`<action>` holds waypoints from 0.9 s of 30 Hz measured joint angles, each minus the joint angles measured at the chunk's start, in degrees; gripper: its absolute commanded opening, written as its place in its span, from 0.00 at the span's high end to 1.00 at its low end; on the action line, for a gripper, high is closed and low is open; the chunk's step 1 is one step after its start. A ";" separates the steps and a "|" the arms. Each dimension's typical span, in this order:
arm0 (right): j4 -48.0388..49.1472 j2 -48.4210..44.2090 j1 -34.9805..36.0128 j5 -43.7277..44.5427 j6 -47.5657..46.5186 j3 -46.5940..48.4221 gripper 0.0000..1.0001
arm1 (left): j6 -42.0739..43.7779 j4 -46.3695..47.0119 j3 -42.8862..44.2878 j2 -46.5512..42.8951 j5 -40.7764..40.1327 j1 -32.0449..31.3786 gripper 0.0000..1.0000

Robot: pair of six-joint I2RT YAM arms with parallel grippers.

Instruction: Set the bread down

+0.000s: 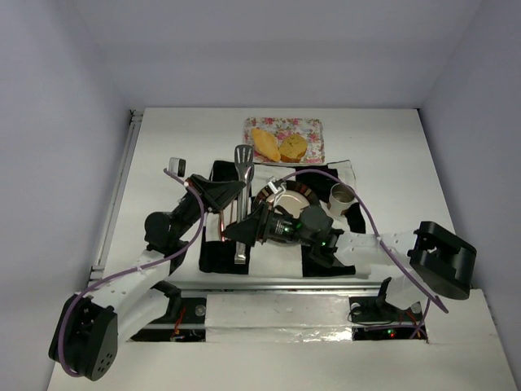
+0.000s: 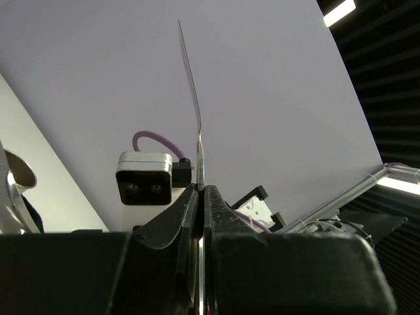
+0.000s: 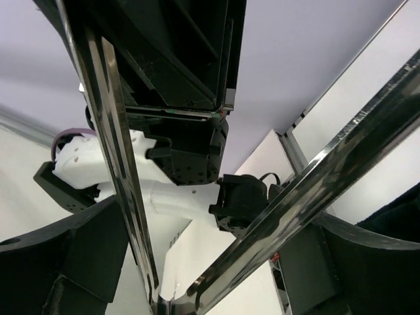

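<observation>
Two bread pieces lie on a floral tray (image 1: pixel 314 129) at the back: a longer pale yellow-orange wedge (image 1: pixel 265 144) and a browner chunk (image 1: pixel 294 147). My left gripper (image 1: pixel 234 194) is shut on one arm of metal tongs (image 1: pixel 242 156), whose head points toward the tray. In the left wrist view this arm (image 2: pixel 193 98) stands edge-on out of the closed gripper (image 2: pixel 201 189). My right gripper (image 1: pixel 242 232) holds the same tongs (image 1: pixel 240 247) just in front of the left gripper. In the right wrist view the tongs (image 3: pixel 118 164) spread in a V inside the gripper (image 3: pixel 216 243). Both grippers are well short of the bread.
A black-and-white checked cloth (image 1: pixel 213 252) lies mid-table under both grippers. A plate (image 1: pixel 286 198) sits on it, partly hidden by the right arm, with a pale cup (image 1: pixel 342 198) to its right. A rail (image 1: pixel 114 195) runs along the table's left edge.
</observation>
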 measured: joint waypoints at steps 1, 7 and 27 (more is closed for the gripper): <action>0.15 0.00 0.09 0.28 0.20 0.00 0.17 | 0.15 0.07 0.00 -0.04 -0.31 -0.04 1.00; -0.07 -0.33 0.31 3.13 1.09 0.00 0.28 | 1.70 0.15 -0.20 -1.51 -0.98 -0.04 1.00; -10.16 -6.03 0.33 8.31 0.11 0.26 0.33 | 11.82 -5.49 -0.37 -12.00 0.81 -0.04 0.35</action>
